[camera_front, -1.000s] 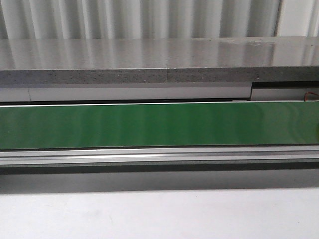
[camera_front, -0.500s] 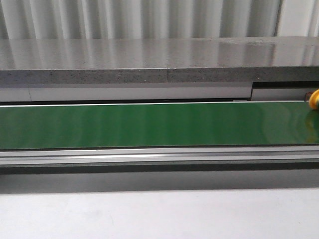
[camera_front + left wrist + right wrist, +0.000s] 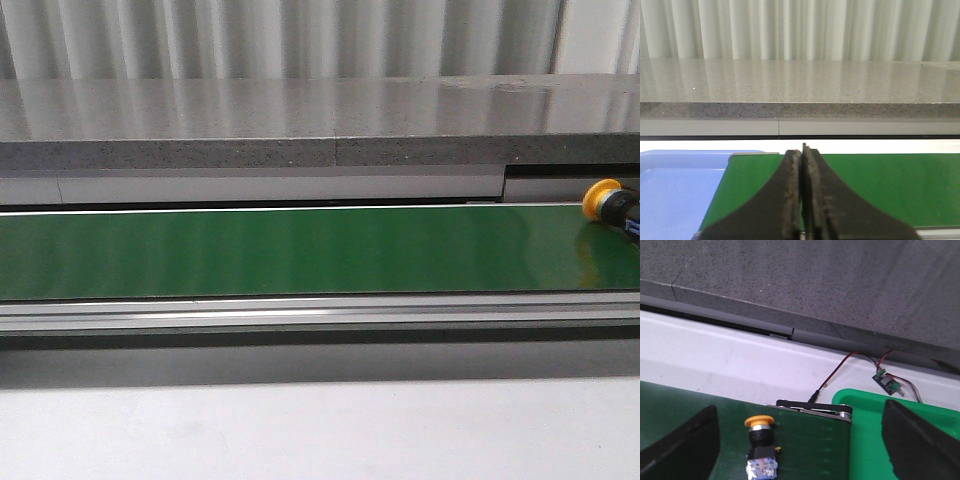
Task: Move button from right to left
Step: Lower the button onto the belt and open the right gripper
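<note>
The button lies on its side at the far right edge of the front view, on the green conveyor belt. In the right wrist view the right claw gapes wide and empty, the button low in frame between its fingers. I'd drop straight down and pinch the black collar. The left claw is pressed closed, holding nothing.

A green conveyor belt runs across the middle of the front view. The button lies on it at the far right edge.
</note>
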Tool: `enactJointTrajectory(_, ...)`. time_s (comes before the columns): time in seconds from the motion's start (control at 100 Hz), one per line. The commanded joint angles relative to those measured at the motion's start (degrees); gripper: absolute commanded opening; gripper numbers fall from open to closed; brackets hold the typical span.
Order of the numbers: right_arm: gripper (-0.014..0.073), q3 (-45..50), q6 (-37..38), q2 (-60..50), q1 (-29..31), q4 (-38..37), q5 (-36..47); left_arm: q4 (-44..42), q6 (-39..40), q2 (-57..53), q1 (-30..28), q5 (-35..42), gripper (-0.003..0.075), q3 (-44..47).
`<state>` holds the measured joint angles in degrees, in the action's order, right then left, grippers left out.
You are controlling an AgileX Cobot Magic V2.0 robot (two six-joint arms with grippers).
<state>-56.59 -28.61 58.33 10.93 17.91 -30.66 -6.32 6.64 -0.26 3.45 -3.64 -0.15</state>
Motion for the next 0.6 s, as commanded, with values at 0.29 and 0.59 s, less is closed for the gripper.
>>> enactJointTrajectory(0.29, 0.0377, 19.4, -2.6, -20.8, -3.5, 3.7, 9.3, 0.5, 0.3, -2.0, 0.3, 4.6, -0.002, 1.4)
enactJointTrajectory(0.59, -0.006, 21.2, -2.6, -23.4, -3.5, 6.9, 1.7, 0.5, 0.3, -2.0, 0.3, 4.6, -0.002, 1.4)
